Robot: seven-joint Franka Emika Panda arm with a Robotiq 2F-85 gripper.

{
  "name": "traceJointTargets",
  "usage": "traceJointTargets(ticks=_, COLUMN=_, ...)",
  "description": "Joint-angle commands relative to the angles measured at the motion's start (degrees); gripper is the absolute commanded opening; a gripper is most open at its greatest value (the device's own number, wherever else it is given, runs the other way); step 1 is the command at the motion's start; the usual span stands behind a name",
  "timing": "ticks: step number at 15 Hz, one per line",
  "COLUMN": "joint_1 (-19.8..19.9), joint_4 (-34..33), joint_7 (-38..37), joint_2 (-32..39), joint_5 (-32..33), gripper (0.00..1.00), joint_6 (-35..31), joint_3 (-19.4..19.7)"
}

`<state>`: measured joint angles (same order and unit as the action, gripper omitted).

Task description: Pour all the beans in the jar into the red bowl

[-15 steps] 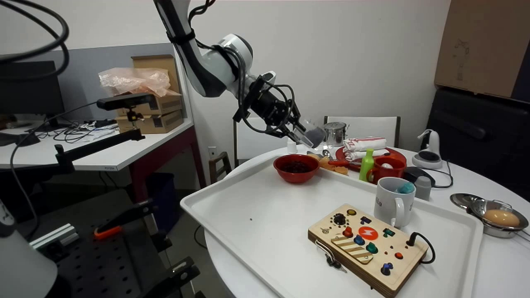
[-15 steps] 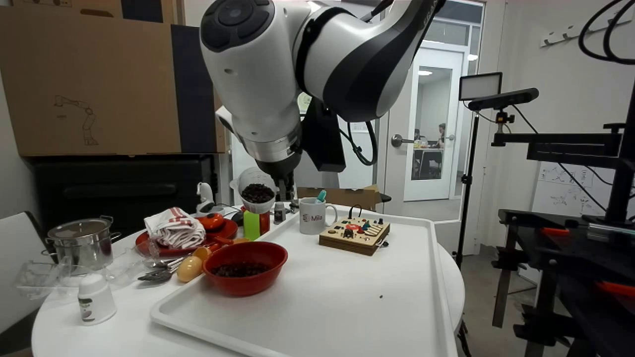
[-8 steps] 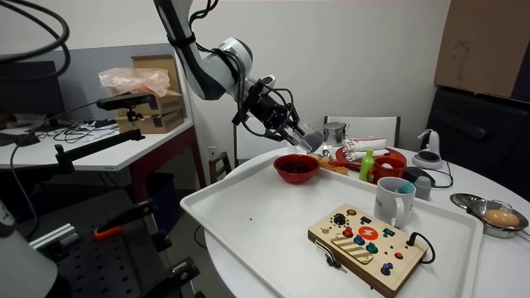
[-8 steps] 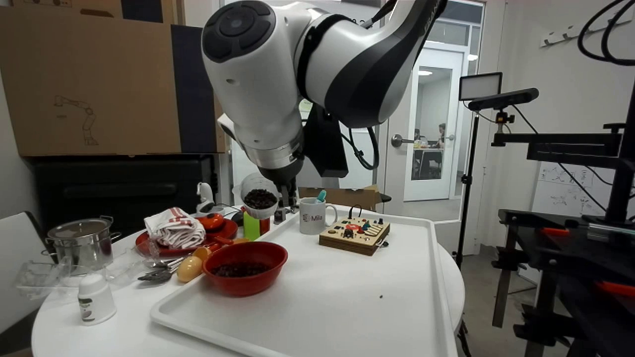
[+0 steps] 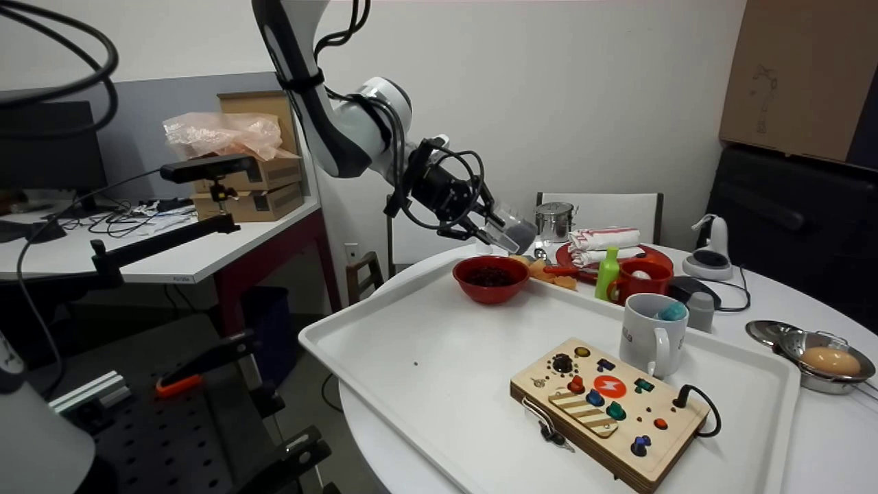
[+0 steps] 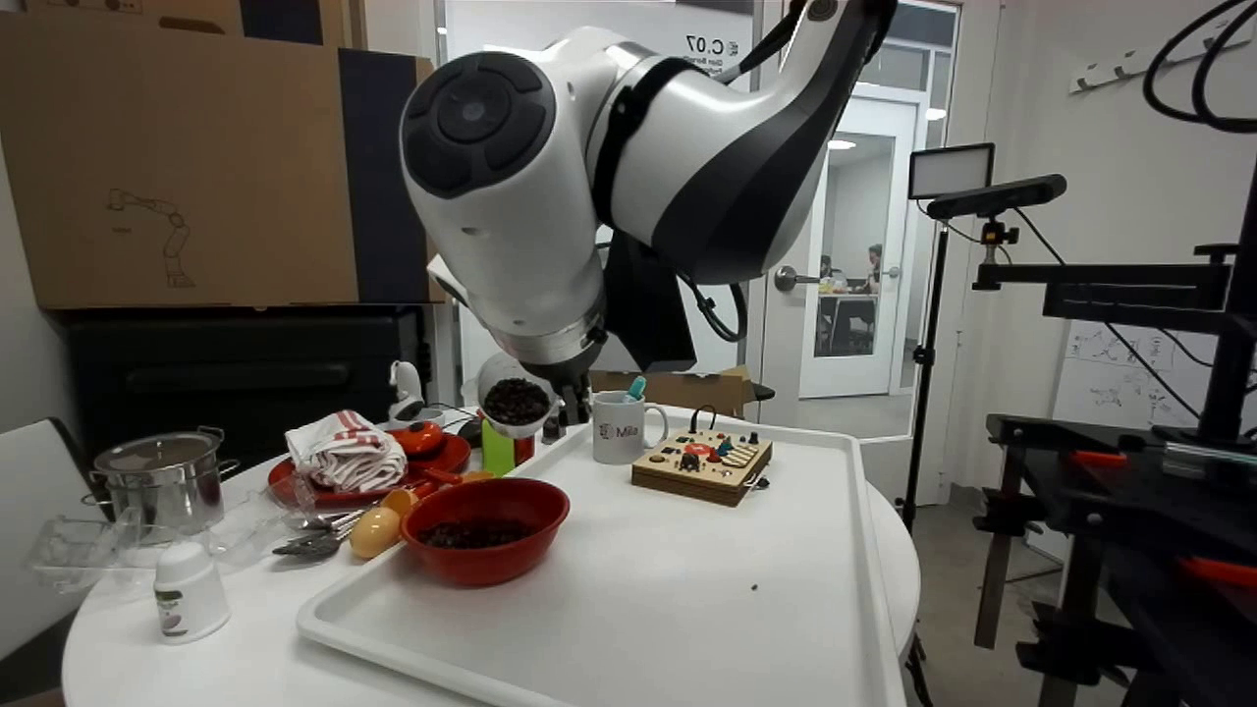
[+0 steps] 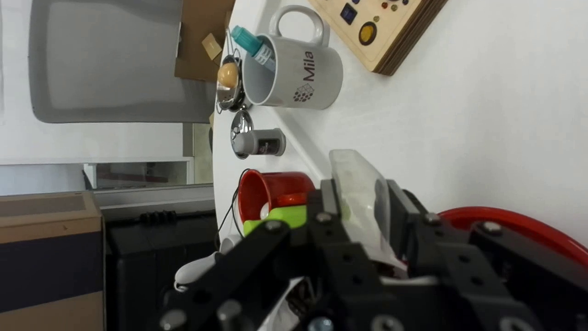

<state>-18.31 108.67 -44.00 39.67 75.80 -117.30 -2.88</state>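
Observation:
My gripper (image 7: 363, 202) is shut on the see-through jar (image 6: 515, 401), gripping a cloudy, handle-like part of it in the wrist view. Dark beans (image 6: 517, 405) are visible inside the jar, which hangs tilted in the air in both exterior views. Most of the jar is hidden behind the gripper in the wrist view. The red bowl (image 5: 491, 291) stands on the tray's corner, with dark beans (image 6: 476, 533) in its bottom. Jar and bowl are apart: in an exterior view the jar (image 5: 520, 233) appears above and right of the bowl.
On the white tray (image 5: 425, 405) sit a wooden button box (image 5: 610, 405) and a white mug (image 5: 651, 336). Beyond its rim are a green bottle (image 5: 608, 273), a red mug (image 5: 645, 278), a red plate with a towel (image 5: 603, 240), and an egg (image 6: 375, 532). A dark speck (image 6: 754, 587) lies on the tray.
The arm has come down, and the jar has sunk slightly, with its tilt a little changed. The grip on the jar is kept. The bowl has not moved.

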Motion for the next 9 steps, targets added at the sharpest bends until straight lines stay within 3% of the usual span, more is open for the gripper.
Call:
traceJointTargets(ticks=1, joint_1=-1.8, joint_4=-2.0, joint_7=-2.3, joint_2=1.3, joint_5=4.7, gripper=0.07, joint_6=5.6, joint_3=-1.2)
traceJointTargets(ticks=9, joint_1=-2.8, joint_4=-1.1, joint_7=-2.9, joint_2=2.5, joint_5=6.1, gripper=0.07, joint_6=14.1, joint_3=-4.8)
